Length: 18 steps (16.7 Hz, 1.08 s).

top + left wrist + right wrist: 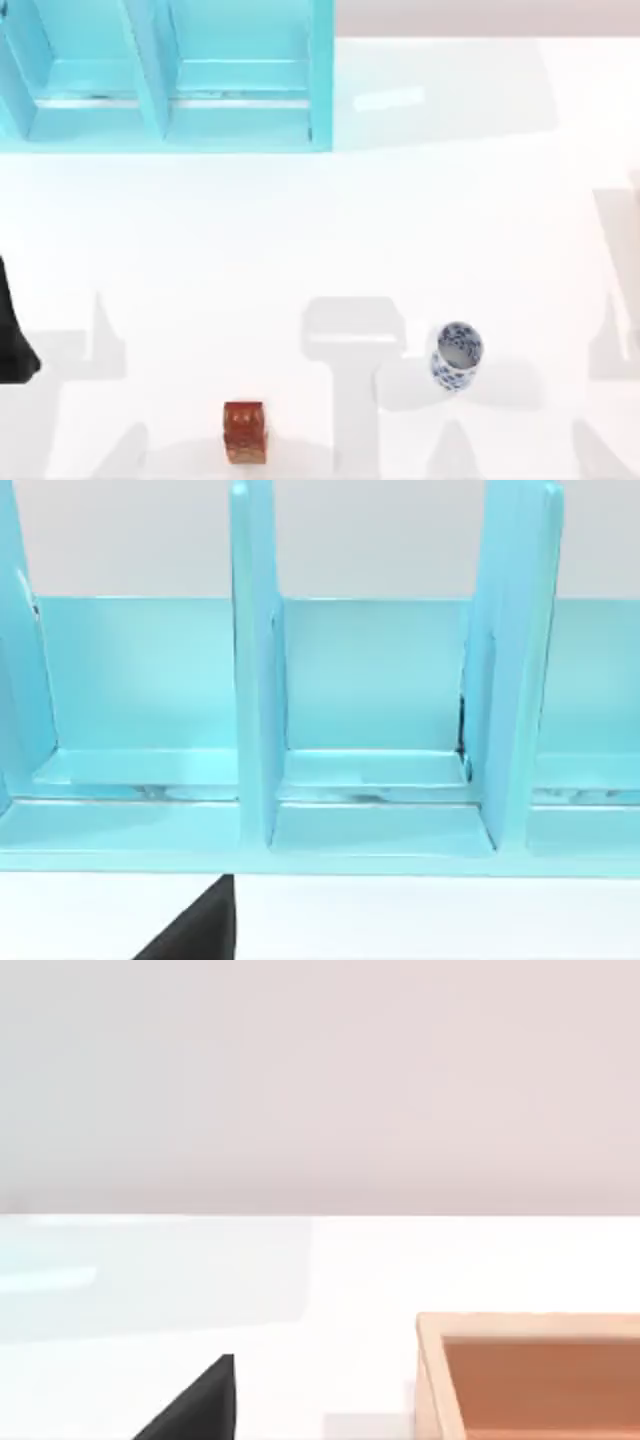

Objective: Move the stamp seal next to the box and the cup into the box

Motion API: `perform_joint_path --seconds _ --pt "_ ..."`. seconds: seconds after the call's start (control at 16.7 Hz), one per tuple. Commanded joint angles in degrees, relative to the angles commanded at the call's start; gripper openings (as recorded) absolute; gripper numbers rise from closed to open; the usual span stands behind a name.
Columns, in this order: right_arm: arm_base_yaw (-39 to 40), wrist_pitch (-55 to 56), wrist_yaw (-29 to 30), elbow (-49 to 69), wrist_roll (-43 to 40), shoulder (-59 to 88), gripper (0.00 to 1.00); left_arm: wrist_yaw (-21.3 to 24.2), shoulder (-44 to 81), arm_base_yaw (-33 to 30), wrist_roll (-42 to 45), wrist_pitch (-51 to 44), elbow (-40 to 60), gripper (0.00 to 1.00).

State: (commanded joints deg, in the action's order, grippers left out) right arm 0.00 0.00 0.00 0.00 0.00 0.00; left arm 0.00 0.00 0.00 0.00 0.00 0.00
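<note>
Two items are waiting untouched: the stamp seal point(244, 431), probably dense and slick, and the fragile cup point(456, 354); grip their sides. Tool states: cannot tell.

No legible text, labels, brands or numbers anywhere; the cup point(456, 355) carries only a blue painted pattern, and marks on the stamp seal point(244, 432) are too small to read.

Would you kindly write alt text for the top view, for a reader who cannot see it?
On a white table, a reddish-brown stamp seal stands near the front edge, with a blue-patterned white cup apart to its right. A turquoise divided rack fills the back left.
</note>
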Motion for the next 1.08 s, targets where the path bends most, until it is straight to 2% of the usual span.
perform_joint_path --seconds 0.3,0.54,0.78,1.08 --pt "0.9 -1.6 -0.1 2.1 0.4 3.0 1.00 0.0 0.0 0.0 0.0 0.0 0.0 1.00" --pt "4.2 -7.2 -0.2 10.8 3.3 13.6 1.00 0.0 0.0 0.0 0.0 0.0 0.0 1.00" --pt "9.8 -15.6 -0.5 25.8 10.0 28.6 1.00 0.0 0.0 0.0 0.0 0.0 0.0 1.00" --pt "20.2 -27.6 -1.6 51.3 23.7 50.4 1.00 0.0 0.0 0.0 0.0 0.0 0.0 1.00"
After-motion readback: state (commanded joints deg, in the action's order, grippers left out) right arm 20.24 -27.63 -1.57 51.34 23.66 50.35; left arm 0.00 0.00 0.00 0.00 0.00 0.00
